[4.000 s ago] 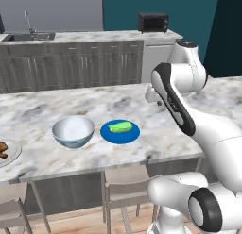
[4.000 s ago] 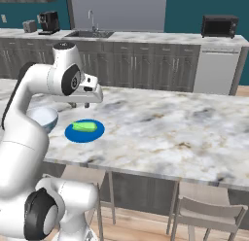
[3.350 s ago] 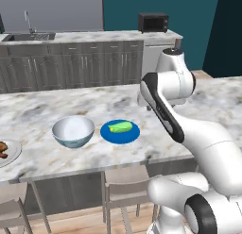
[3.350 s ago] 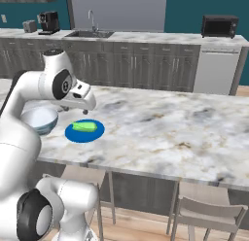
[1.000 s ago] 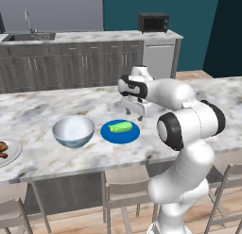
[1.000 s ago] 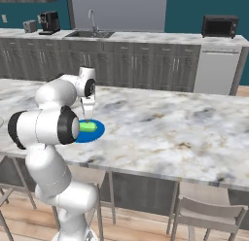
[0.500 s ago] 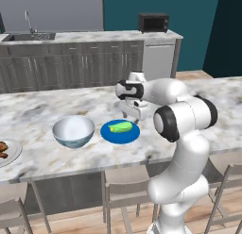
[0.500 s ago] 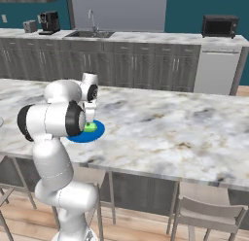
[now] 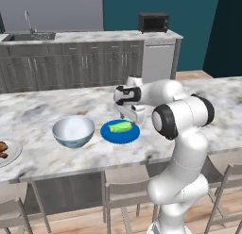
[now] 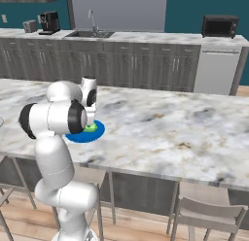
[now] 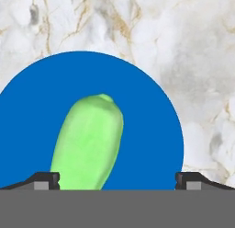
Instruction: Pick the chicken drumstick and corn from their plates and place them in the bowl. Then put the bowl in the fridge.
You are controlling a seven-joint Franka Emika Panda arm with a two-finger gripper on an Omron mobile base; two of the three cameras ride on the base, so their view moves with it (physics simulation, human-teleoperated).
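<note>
Directly beneath the jaws: corn (image 11: 87, 142), light green, lying flat on the blue plate (image 11: 151, 130), between the two spread fingertips (image 11: 46, 180) in the hand view.
Gripper (image 9: 133, 116): hanging just above the plate's middle, jaws released wide, grasping nothing.
Beside the jaws, beyond the plate: bowl (image 9: 73, 131), pale blue-grey, whitish inside, upright on the marble tabletop (image 9: 28, 110).
Well apart from the jaws, at the tabletop's end past the bowl: pale plate (image 9: 12, 153) carrying the reddish-brown drumstick (image 9: 3, 149), partly cut off by the picture edge.
</note>
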